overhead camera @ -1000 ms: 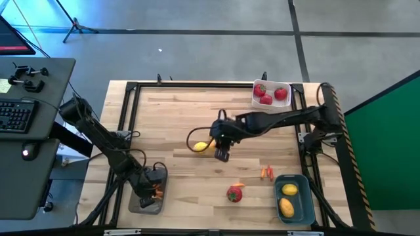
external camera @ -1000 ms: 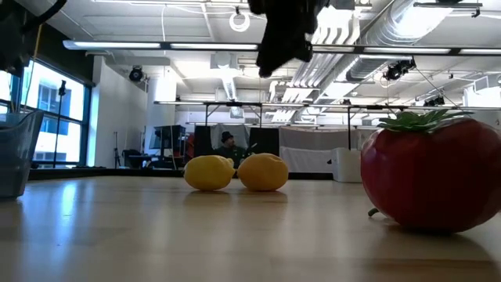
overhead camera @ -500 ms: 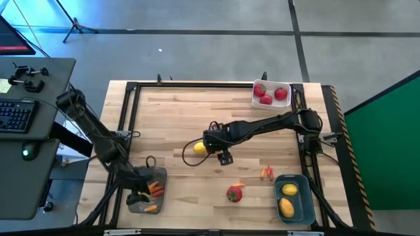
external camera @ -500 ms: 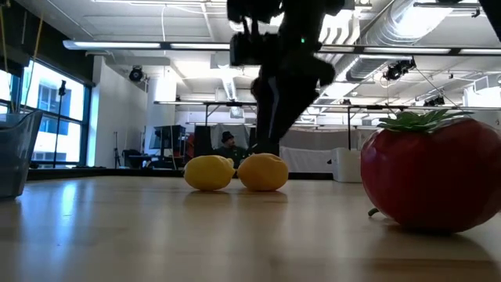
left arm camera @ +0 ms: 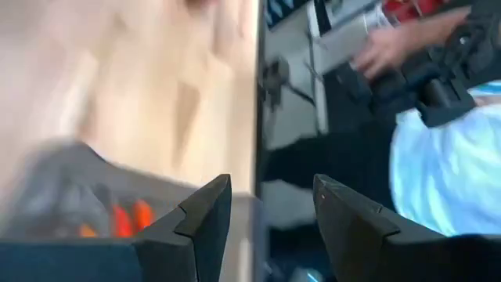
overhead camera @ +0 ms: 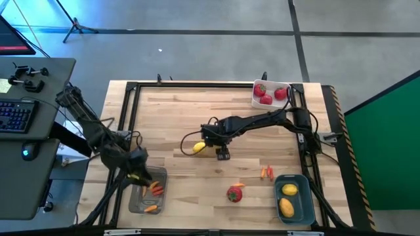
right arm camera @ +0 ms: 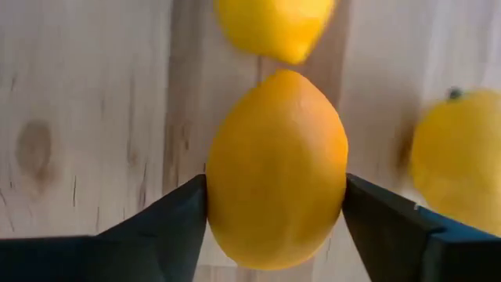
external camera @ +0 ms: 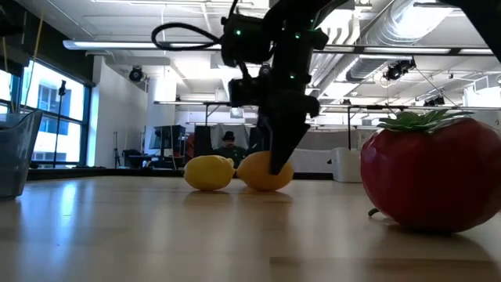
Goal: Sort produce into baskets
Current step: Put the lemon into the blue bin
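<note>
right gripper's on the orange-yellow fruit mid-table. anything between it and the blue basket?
Partly. From the orange-yellow fruit in the right gripper toward the blue basket at the table's near right, three small orange-red peppers lie roughly on the straight line. The red fruit lies off to the side. A lifted carry clears them.

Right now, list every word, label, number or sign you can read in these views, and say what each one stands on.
None can be read.
The keyboard on the side desk has keys too small to read.
The orange-yellow fruit between the right gripper fingers carries no label.
The grey tray and the white tray carry no marking.
</note>
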